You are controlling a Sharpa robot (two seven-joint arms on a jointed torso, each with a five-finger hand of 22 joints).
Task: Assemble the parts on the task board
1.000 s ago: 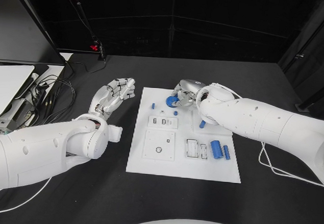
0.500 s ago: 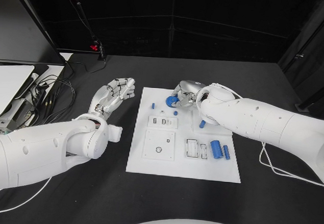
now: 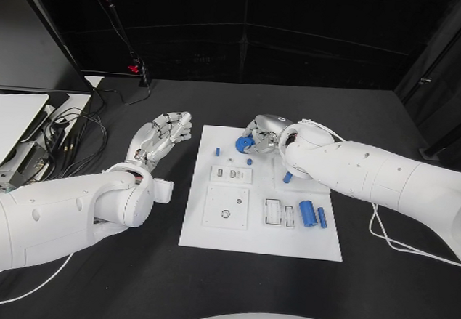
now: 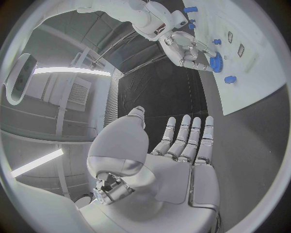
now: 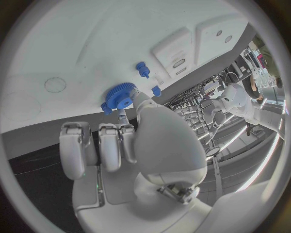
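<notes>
Head view: right robot hand pinches blue gear nr board's far edge; left robot hand splayed off-board.

arms: white, rounded | robot hand: silver, segmented | cable: white

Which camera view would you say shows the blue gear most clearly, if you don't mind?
The right wrist view: the blue gear shows its teeth, at the right hand fingertips. The head view shows it partly hidden behind that hand; the left wrist view shows it small.
</notes>
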